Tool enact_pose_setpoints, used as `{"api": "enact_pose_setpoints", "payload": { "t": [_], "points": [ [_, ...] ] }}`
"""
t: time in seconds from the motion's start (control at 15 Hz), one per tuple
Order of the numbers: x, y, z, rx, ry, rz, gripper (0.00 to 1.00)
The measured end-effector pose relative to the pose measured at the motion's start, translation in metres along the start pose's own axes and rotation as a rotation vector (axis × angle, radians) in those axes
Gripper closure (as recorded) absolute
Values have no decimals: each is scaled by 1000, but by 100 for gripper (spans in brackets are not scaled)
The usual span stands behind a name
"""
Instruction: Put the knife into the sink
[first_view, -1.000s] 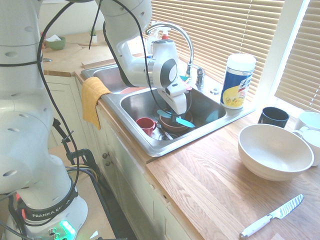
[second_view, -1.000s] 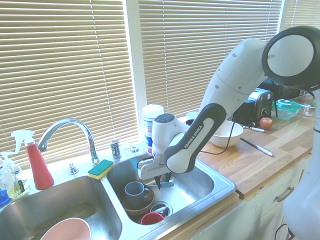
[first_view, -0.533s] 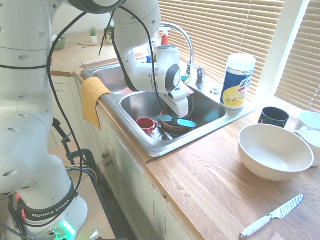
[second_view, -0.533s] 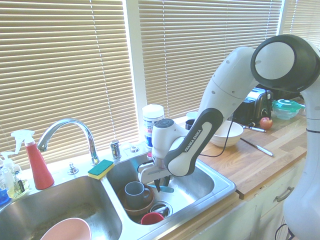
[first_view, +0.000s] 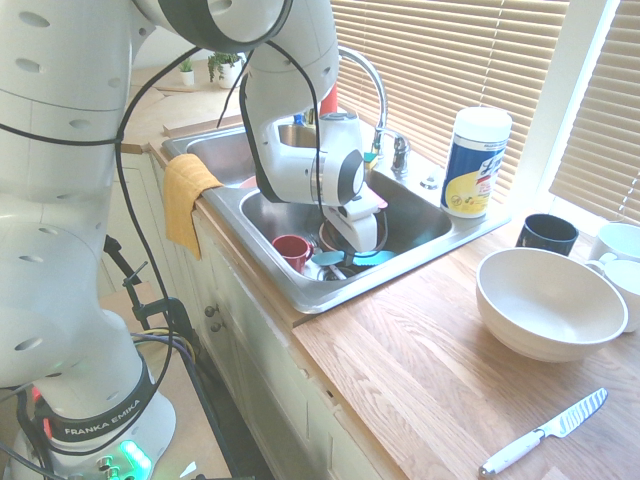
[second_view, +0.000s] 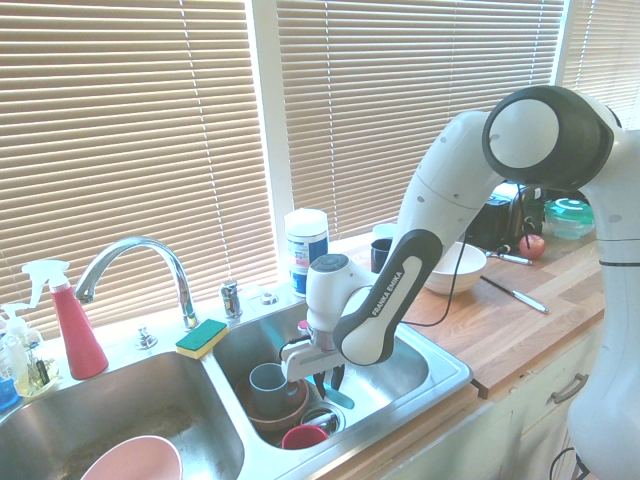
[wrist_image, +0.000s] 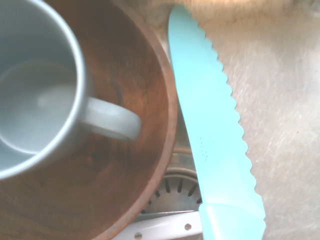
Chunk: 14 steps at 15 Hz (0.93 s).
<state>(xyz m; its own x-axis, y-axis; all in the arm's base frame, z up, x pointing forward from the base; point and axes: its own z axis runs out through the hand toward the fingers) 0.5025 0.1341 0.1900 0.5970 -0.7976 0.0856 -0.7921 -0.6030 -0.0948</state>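
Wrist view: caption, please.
Turquoise serrated knife beside a brown bowl with a grey mug inside, above the drain strainer.

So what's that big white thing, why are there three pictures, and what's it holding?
It's a robot arm. Two cameras watch from opposite sides; the third sits on its wrist, looking down close up. Its gripper looks closed on a light-blue knife, low in the sink. In that basin are a red cup and a brown bowl with a mug inside. On the wooden counter are a big white bowl and a white-handled knife.
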Motion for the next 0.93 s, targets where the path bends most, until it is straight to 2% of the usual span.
{"api": "enact_pose_setpoints", "payload": {
  "t": [0.07, 0.4, 0.93],
  "points": [
    [0, 0, 6, -2, -10, 11, 0],
    [-6, -1, 22, -21, -26, 19, 0],
    [-11, -3, 21, -13, -20, -3, 0]
  ]
}}
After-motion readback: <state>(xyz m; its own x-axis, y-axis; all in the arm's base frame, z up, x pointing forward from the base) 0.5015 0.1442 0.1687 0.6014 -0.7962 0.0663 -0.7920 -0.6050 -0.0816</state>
